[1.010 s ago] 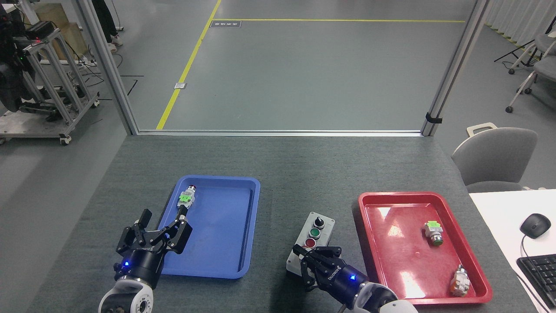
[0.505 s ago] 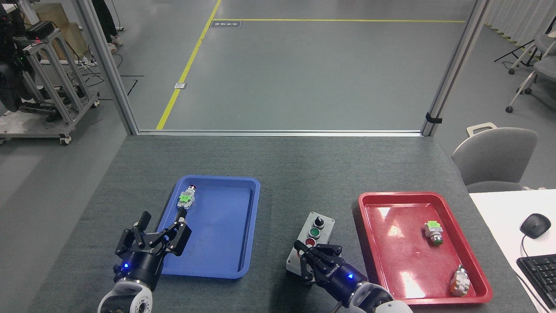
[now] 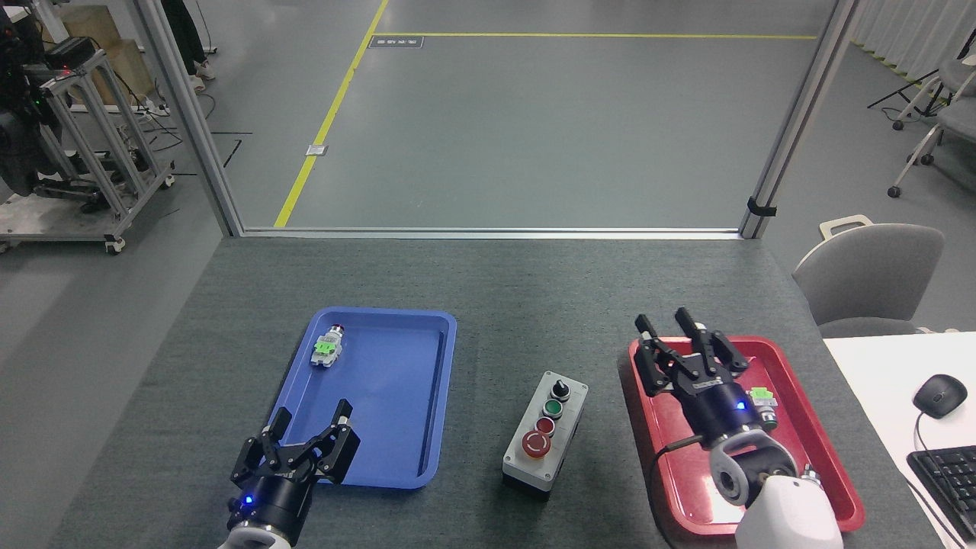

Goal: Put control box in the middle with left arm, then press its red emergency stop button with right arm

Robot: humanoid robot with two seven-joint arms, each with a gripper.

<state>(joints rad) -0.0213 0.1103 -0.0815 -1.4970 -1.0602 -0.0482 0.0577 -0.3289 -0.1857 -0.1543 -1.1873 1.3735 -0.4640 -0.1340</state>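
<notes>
Both sets of jaws stand apart, holding nothing. My right gripper hovers over the red tray; my left gripper sits at the blue tray near edge. The control box rests alone on bare felt between the trays, emergency stop button uncovered, possibly already pressed. Placement looks done; if not pressed, the right arm must swing inward and descend. Open room all around the box.

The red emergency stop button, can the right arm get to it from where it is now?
Probably yes. The right gripper hangs open over the red tray, beside the control box; the red emergency stop button is uncovered, with bare tabletop between.
</notes>
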